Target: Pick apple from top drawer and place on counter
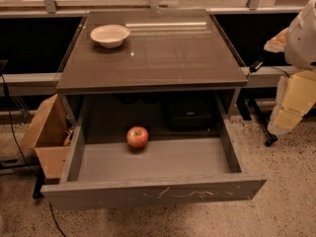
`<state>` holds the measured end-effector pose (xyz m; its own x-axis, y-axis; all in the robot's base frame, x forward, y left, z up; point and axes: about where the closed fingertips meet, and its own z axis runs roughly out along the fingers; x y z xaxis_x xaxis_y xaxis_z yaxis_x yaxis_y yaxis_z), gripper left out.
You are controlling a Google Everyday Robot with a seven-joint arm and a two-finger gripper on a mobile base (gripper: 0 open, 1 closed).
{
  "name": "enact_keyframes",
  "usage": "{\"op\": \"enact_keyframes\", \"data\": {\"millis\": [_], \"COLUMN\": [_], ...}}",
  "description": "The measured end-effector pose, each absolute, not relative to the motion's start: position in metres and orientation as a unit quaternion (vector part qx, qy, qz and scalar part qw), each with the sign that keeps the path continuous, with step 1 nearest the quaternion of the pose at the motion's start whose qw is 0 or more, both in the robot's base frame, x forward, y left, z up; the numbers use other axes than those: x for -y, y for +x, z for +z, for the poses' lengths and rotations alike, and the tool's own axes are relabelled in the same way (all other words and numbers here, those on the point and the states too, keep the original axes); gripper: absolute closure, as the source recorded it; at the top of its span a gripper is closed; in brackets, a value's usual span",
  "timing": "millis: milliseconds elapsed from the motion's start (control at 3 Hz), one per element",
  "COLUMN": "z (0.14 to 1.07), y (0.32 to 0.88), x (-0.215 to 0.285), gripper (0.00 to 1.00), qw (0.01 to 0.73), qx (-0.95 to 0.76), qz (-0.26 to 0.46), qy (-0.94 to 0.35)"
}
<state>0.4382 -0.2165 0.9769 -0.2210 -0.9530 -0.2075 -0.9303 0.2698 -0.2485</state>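
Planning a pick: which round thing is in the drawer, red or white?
The red apple, on the drawer floor near its middle; the white bowl sits on the counter. The claw is at the right edge.

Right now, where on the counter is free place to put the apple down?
The counter is bare right of and in front of the white bowl, which crowds only its far left corner. The gripper hangs off the counter's right side.
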Motion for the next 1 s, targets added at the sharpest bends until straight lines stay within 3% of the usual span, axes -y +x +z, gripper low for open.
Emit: {"op": "enact_keyframes", "data": {"millis": [333,1000], "z": [0.977,0.918], "y": [0.438,0.46], "x": [0.216,0.176], "gripper": [0.0,0.0], "qw": [0.16,0.215], "qx": [-0.781,-0.816], "qz": [-0.035,0.04], "qy": [-0.603,-0.535]}}
